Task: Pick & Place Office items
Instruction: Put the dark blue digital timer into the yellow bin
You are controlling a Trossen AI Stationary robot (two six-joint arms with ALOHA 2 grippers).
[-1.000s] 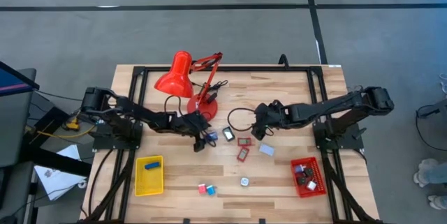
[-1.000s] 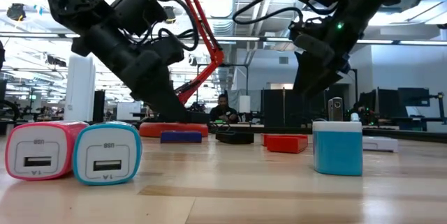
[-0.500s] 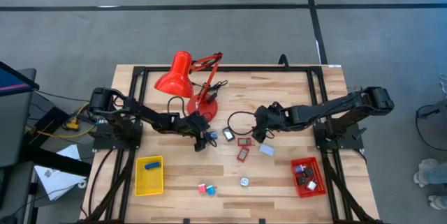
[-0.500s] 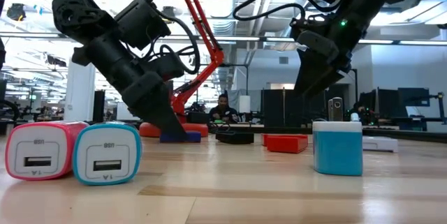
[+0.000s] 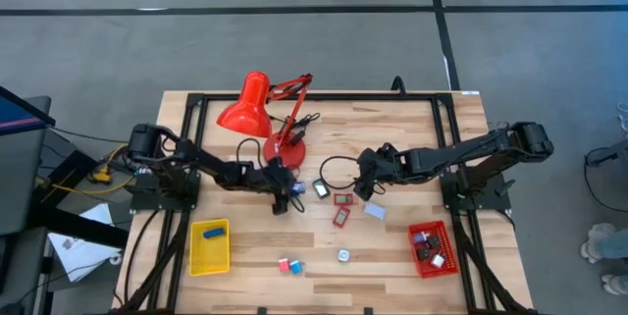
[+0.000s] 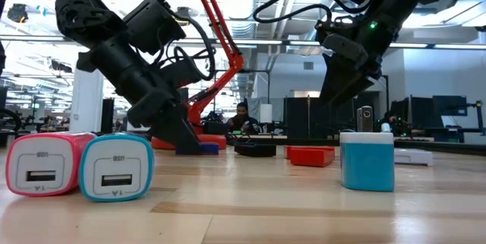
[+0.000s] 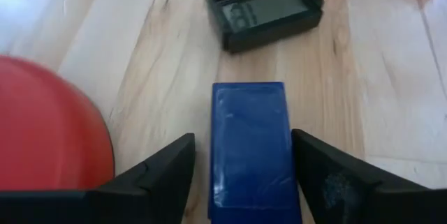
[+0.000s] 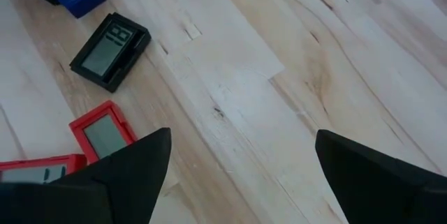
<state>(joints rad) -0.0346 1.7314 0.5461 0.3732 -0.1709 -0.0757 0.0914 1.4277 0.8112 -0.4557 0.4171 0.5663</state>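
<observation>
Left gripper (image 7: 237, 175) sits low on the table, fingers either side of the blue block (image 7: 250, 147) beside the lamp base (image 7: 49, 133), can't tell if it's gripped. Right gripper (image 8: 237, 161) hovers wide open near the black clip (image 8: 110, 51).

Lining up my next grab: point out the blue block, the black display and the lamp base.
blue block (image 7: 250, 147), left wrist view, top face.
black display (image 7: 265, 9), left wrist view, screen.
lamp base (image 7: 49, 133), left wrist view, red dome.
</observation>
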